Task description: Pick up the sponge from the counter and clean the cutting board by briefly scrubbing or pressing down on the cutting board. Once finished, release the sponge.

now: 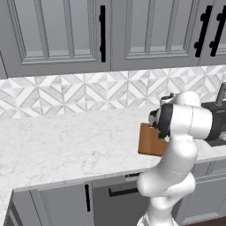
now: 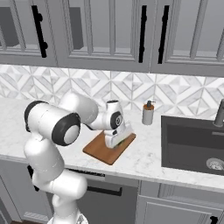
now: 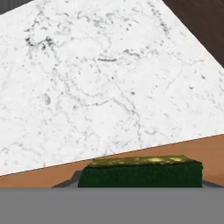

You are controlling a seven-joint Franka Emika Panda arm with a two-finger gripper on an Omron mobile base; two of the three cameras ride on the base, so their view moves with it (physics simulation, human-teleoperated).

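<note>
The reddish-brown cutting board [image 2: 99, 150] lies on the white marble counter [image 2: 144, 154], close to its front edge. My gripper [image 2: 114, 142] points down over the board's far end, shut on the sponge [image 2: 125, 139], which rests low against the wood. The hand view has the sponge [image 3: 140, 173] at the bottom, with its dark green side and yellow-green face, on the cutting board [image 3: 210, 151], with the counter [image 3: 109, 87] beyond. From the left, my own arm hides most of the hand; the cutting board [image 1: 149, 141] and a bit of green sponge [image 1: 162, 137] peek out.
A soap dispenser [image 2: 148, 113] stands behind the board, by the tiled backsplash. A dark sink [image 2: 192, 144] with its faucet [image 2: 219, 113] lies to the right. Broad counter [image 1: 66, 137] stretches left of the board. Grey cabinets hang above.
</note>
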